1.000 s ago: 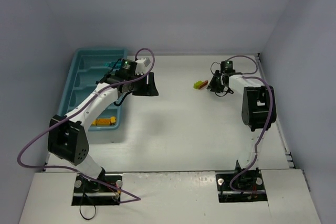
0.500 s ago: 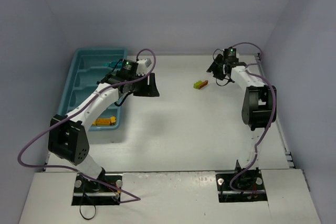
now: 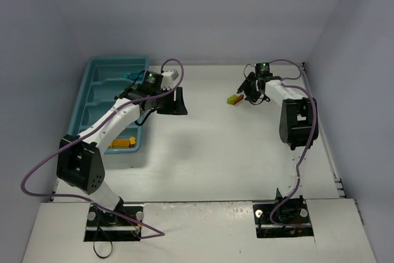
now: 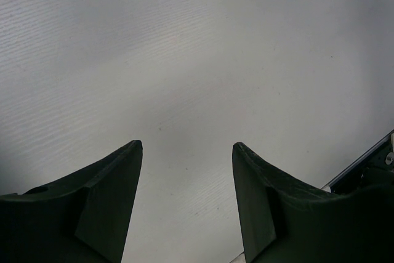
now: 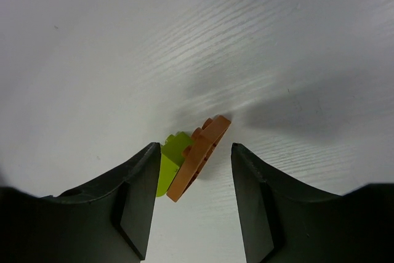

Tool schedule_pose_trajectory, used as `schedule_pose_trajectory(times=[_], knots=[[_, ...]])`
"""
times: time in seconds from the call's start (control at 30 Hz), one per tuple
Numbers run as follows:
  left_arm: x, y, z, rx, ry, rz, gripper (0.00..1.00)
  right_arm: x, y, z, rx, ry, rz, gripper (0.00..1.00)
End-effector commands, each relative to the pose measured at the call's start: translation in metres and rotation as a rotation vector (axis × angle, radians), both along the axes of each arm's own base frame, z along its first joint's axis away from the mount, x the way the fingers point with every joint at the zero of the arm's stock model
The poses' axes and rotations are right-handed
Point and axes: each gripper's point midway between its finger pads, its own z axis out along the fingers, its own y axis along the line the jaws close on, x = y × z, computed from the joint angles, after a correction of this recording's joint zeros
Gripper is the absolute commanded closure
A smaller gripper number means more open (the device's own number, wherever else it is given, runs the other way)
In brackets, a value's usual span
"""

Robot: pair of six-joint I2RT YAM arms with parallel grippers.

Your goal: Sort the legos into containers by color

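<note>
A lime green lego (image 5: 171,161) and a brown-orange lego (image 5: 200,155) lie side by side, touching, on the white table; in the top view they show as one small pair (image 3: 234,99). My right gripper (image 5: 196,146) is open, its fingers on either side of this pair, the lime brick close to the left finger; in the top view the gripper (image 3: 246,94) sits just right of the bricks. The teal tray (image 3: 117,60) stands at the far left, with an orange lego (image 3: 122,143) in its near end and a cyan lego (image 3: 128,77) partly hidden by my left arm. My left gripper (image 4: 186,145) (image 3: 178,101) is open and empty over bare table, right of the tray.
White walls close in the table on the left, back and right. The right arm's elbow (image 3: 298,121) hangs near the right wall. A dark edge (image 4: 363,170) shows at the lower right of the left wrist view.
My right gripper pulled back towards the far wall, then came forward again to the lime and brown pair. The left gripper has stayed in place. The bricks have not moved.
</note>
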Motion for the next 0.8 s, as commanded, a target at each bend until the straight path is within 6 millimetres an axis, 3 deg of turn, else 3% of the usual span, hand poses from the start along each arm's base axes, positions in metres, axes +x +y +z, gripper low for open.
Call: schedule_pose_trajectory(times=[0.0, 0.27, 0.47, 0.53, 0.63, 0.7, 0.77], knots=[[0.008, -0.007, 0.018, -0.028, -0.068, -0.015, 0.46, 0.001, 0.009, 0.006, 0.028, -0.01, 0.002, 0.54], [0.005, -0.008, 0.014, -0.024, -0.059, -0.022, 0.46, -0.008, 0.013, -0.016, 0.034, 0.044, -0.004, 0.61], [0.005, -0.008, 0.019, -0.026, -0.078, -0.023, 0.46, -0.01, 0.018, -0.014, 0.035, 0.029, 0.023, 0.87], [0.006, -0.01, 0.02, -0.03, -0.087, -0.03, 0.46, -0.004, 0.023, -0.002, 0.044, -0.024, 0.056, 0.99], [0.006, -0.014, 0.024, -0.051, -0.098, -0.05, 0.46, 0.002, 0.039, 0.026, 0.065, -0.144, 0.156, 1.0], [0.006, -0.02, 0.029, -0.08, -0.107, -0.077, 0.46, -0.005, 0.052, 0.045, 0.098, -0.21, 0.231, 1.0], [0.008, -0.025, 0.036, -0.108, -0.128, -0.091, 0.46, -0.007, 0.066, 0.075, 0.118, -0.321, 0.317, 1.0]])
